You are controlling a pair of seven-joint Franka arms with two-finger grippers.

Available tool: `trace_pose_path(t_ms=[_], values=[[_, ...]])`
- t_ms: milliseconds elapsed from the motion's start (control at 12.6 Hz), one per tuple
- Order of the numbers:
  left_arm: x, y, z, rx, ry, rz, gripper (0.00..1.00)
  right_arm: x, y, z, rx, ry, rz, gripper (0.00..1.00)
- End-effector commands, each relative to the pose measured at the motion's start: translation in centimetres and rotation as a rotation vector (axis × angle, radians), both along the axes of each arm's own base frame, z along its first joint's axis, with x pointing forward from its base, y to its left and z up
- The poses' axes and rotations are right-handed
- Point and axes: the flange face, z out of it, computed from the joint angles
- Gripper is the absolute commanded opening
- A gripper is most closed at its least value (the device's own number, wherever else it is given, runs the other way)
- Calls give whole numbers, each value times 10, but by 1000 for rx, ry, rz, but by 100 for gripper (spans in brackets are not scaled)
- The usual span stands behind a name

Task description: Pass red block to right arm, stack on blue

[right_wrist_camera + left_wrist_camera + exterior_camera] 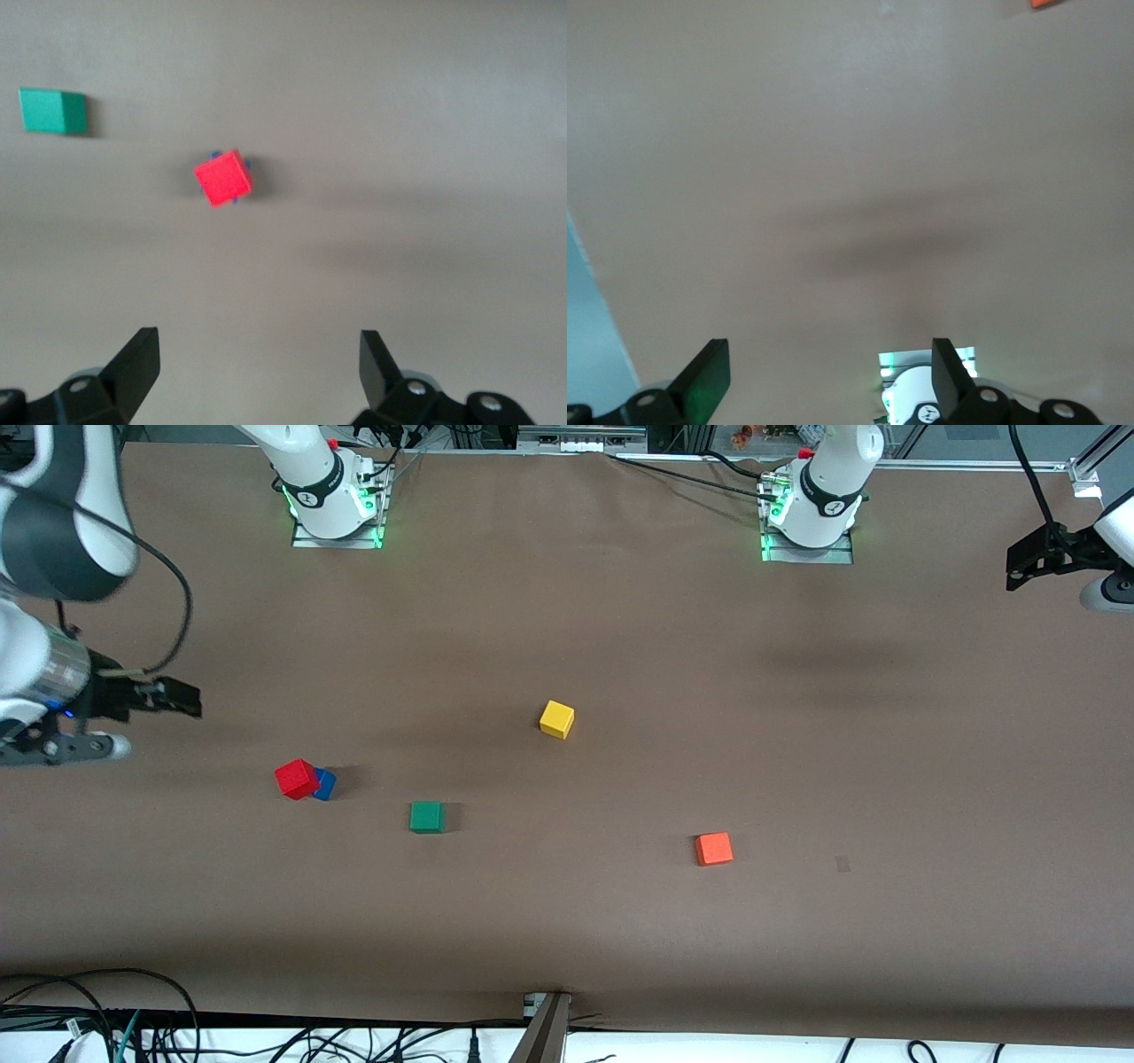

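Observation:
The red block (296, 779) sits on top of the blue block (325, 784), turned a little and offset, so part of the blue shows beside it. In the right wrist view the red block (223, 177) covers the blue block (251, 164) except for thin edges. My right gripper (190, 698) is open and empty, up in the air at the right arm's end of the table, apart from the stack; its open fingers show in the right wrist view (260, 345). My left gripper (1017, 571) is open and empty, waiting over the left arm's end of the table (830, 354).
A green cube (426, 817) lies near the stack, toward the left arm's end, and also shows in the right wrist view (53, 112). A yellow cube (556, 719) lies mid-table. An orange cube (713, 849) lies nearer the front camera; its corner shows in the left wrist view (1043, 3).

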Motion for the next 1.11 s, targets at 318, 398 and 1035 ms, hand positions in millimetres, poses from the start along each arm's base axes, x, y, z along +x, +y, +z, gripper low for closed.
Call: trace_pose_path(t_ms=[318, 398, 1035], values=[[-26, -1, -22, -56, -51, -13, 100, -51, -19, 83, 21, -42, -81, 100], [-24, -1, -23, -56, -57, -14, 100, -50, -33, 87, 27, -72, -100, 100], [11, -9, -16, -66, -116, -27, 100, -83, -46, 66, 12, -94, -180, 100]])
